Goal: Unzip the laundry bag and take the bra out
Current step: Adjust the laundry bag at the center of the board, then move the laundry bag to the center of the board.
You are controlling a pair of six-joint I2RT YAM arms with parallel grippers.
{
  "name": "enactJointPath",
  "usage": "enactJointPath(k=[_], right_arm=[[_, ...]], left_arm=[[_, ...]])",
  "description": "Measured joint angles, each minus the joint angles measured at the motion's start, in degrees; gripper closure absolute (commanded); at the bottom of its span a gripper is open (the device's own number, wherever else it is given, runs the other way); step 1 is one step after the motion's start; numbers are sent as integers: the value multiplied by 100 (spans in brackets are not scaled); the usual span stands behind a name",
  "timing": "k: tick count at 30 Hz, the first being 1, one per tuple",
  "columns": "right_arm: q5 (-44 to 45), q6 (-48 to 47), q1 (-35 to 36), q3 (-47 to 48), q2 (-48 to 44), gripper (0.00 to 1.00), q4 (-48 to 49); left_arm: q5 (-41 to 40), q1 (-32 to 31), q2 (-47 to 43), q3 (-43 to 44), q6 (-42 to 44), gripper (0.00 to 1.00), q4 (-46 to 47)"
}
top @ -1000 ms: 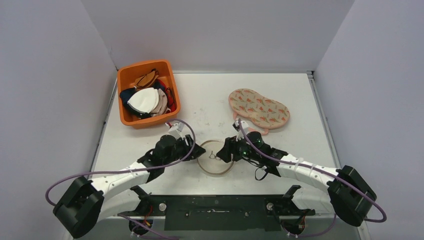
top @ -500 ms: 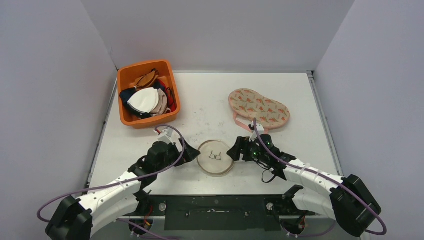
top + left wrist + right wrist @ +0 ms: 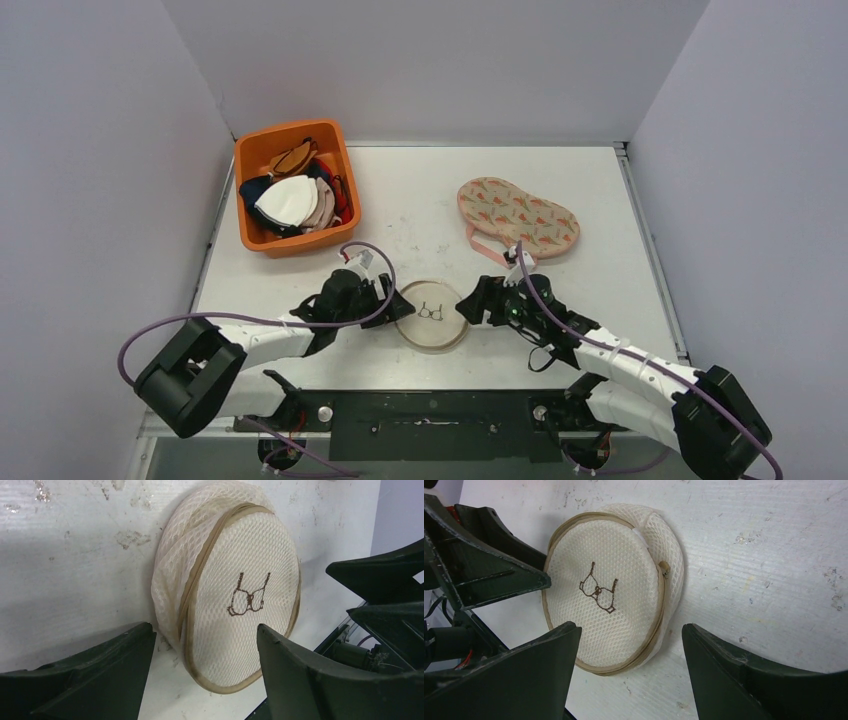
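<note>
Table (image 3: 420,200): laundry bag (image 3: 431,315), bin (image 3: 300,243), printed cloth item

The laundry bag (image 3: 240,605) is matt cream open-mesh cloth, bound in smooth tan woven tape and stitched with a brown thread motif; the item (image 3: 517,216) near the bench's far right edge is printed cloth with pink trim. The bench (image 3: 774,540) is white, matt, finely ridged and scuffed, the fingers (image 3: 100,675) look like dark matt plastic, and the orange bin (image 3: 300,244) at the far left corner is smooth, faintly glossy plastic.

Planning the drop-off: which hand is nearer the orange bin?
Left. The left hand lies just robot-side of the orange bin, at the laundry bag's left edge; the right hand is across the bag, farther right.
</note>
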Motion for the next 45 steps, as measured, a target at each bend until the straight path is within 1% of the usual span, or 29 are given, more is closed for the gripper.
enactJointPath(k=[4, 7, 10, 16, 19, 22, 26, 29, 32, 38, 40, 45], right_arm=[[22, -2, 0, -44, -188, 25, -39], [22, 0, 0, -85, -186, 25, -37], [17, 22, 0, -142, -74, 25, 26], [-70, 181, 0, -201, 553, 26, 262], [-96, 278, 0, -201, 890, 28, 422], [-142, 369, 0, -201, 1115, 33, 752], [-181, 479, 2, -199, 1434, 45, 1150], [-168, 551, 17, -186, 1609, 54, 1307], [-107, 597, 81, -138, 1779, 59, 1401], [28, 704, 157, 7, 2063, 66, 1493], [72, 728, 157, 72, 2177, 67, 1534], [197, 791, 144, 334, 2610, 74, 1746]], left_arm=[[2, 0, 396, 144, 42, 44, 223], [-31, 0, 575, 173, 50, 51, 350], [-59, 0, 706, 197, 28, 53, 446], [-138, -2, 798, 247, -61, 53, 485], [-195, -2, 807, 247, -131, 56, 498], [-229, -2, 822, 247, -160, 62, 503], [-280, -13, 857, 247, -168, 68, 494], [-345, -48, 881, 245, -166, 72, 494], [-382, -61, 903, 245, -166, 75, 496], [-461, -70, 929, 245, -166, 78, 503], [-498, -70, 935, 251, -168, 77, 503], [-684, -48, 938, 393, -162, 61, 341]])
